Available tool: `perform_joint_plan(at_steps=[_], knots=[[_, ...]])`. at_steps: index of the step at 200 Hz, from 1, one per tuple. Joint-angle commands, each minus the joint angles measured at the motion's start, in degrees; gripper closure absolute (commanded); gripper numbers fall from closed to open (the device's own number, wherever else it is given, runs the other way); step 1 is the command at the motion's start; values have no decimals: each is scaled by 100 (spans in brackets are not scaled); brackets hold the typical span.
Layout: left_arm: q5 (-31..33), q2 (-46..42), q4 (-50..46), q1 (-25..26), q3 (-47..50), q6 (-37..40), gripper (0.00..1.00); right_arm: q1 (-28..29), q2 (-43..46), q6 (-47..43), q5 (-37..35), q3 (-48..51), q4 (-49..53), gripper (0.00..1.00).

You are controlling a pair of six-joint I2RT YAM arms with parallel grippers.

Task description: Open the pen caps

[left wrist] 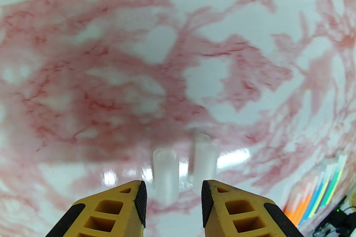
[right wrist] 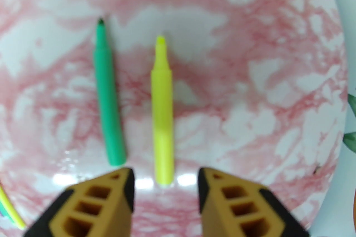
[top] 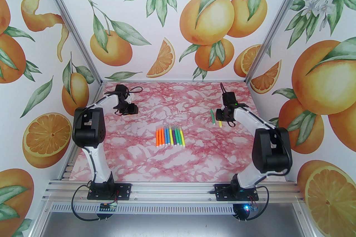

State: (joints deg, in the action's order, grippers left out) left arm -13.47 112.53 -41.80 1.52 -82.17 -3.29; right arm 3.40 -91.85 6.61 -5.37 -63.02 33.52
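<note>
On the pink-and-white marbled desk (top: pixel 139 158), the left arm reached out over the far left part. The left pincer (left wrist: pixel 173 188) pointed down at the surface with its jaws moderately apart and nothing gripped between them. Just ahead of its fingertips lay two loose caps, pale and see-through and somewhat blurred. One cap (left wrist: pixel 165 172) lay in line with the gap between the jaws without touching either finger. The other cap (left wrist: pixel 204 154) lay just beside it to the right. Both rested on the desk.

Near the middle of the desk lay a row of pens (top: pixel 170 136), about ten side by side and touching or nearly so: orange, blue, yellow, purple and green. Their white plug ends pointed towards the arms. Their far ends looked paler, as if capped, though the detail was too small to be sure.

Further right, well apart from the row, lay two more pens, both bare at the tip. The green pen (right wrist: pixel 107 97) showed a dark nib at its far end. The yellow pen (right wrist: pixel 162 119) lay just to its right, close to parallel and not touching it, with its yellow nib exposed.

The right pincer (right wrist: pixel 165 174) hung over the near end of the yellow pen. Its jaws stood moderately apart, one on each side of the barrel, with a gap on both sides, and held nothing.
</note>
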Motion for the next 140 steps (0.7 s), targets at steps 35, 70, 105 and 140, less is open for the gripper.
perform_joint_plan(at_steps=[35,70,105,140], knots=[[266,-1134,458,23,676,-318,56,880,792,319,275,7,241,50],[272,-1744,647,92,987,-484,56,1502,1183,526,605,224,136,50],[-64,-2454,1155,164,1579,-776,56,2181,1420,703,876,592,72,50],[-258,-3067,1640,262,2185,-1049,54,2770,1454,924,1076,1043,-185,50]])
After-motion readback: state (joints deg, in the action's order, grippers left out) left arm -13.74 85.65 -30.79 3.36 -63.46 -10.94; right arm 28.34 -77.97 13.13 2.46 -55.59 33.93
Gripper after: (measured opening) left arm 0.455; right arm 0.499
